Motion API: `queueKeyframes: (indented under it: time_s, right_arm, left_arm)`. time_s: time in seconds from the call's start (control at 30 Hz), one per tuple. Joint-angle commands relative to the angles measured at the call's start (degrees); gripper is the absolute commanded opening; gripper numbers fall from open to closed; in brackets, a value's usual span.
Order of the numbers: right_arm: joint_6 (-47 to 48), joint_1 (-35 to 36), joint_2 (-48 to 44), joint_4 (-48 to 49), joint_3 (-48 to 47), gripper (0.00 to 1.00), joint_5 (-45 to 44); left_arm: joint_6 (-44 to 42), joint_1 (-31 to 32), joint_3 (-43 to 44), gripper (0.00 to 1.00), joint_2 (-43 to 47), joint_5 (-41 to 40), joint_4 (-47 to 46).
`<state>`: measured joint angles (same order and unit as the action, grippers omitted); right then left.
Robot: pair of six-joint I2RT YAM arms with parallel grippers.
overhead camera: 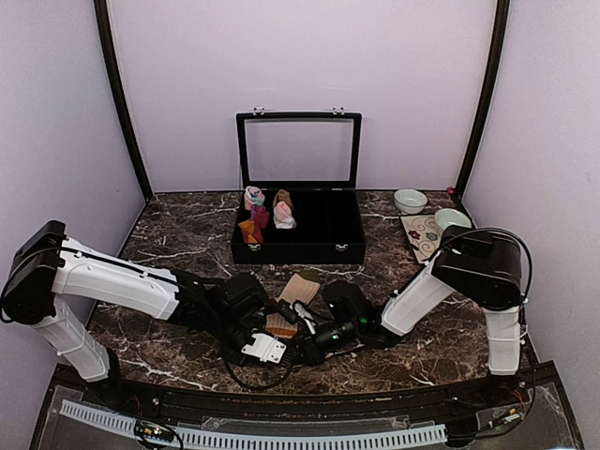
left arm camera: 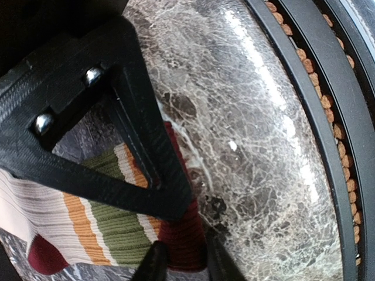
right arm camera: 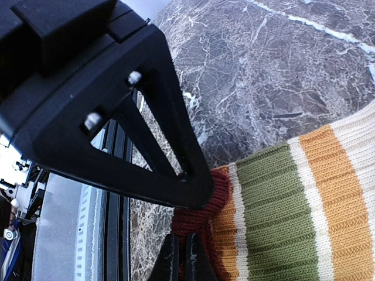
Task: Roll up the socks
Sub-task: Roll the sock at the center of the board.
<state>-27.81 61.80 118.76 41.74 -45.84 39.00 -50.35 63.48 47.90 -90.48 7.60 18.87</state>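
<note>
Lying flat on the counter (left arm camera: pixel 252 146), the striped sock (right arm camera: pixel 275 199) stretches lengthwise away from both grippers, its dark-red cuff (right arm camera: pixel 196 219) grasped by the clenched right gripper (right arm camera: pixel 183 260) and by the left gripper (left arm camera: pixel 186 263) alongside.

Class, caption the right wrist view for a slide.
Right tool grips the striped sock at its red cuff, marble table beneath.

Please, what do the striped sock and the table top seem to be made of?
The striped sock looks like knitted yarn, soft and matte: fine ribs run across its green, orange, cream and dark red bands. The table top looks like dark polished marble, with white veins and bright reflections; it could also be a printed laminate.
</note>
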Motion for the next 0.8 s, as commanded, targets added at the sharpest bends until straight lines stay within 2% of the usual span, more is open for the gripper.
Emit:
queueKeyframes:
  time_s: [0.0, 0.1, 0.4, 0.77]
  right_arm:
    - [-1.8, -1.5, 6.2, -17.5, 4.8, 0.00, -3.2]
    - [-1.6, -1.5, 6.3, -17.9, 4.9, 0.00, -3.2]
    - [-0.9, -1.4, 4.2, -18.4, 4.8, 0.00, -5.3]
    - [-2.0, -1.4, 4.2, -17.2, 6.1, 0.00, -5.9]
  left_arm:
    - [0.2, -0.2, -1.1, 0.18, -0.2, 0.0, -1.0]
    - [1.0, -0.2, -1.0, 0.01, -0.2, 0.5, -0.9]
    - [3.9, -0.3, 0.1, 0.00, -4.1, 2.9, 2.2]
    - [3.9, -0.1, -3.0, 0.19, -3.5, 3.4, 0.2]
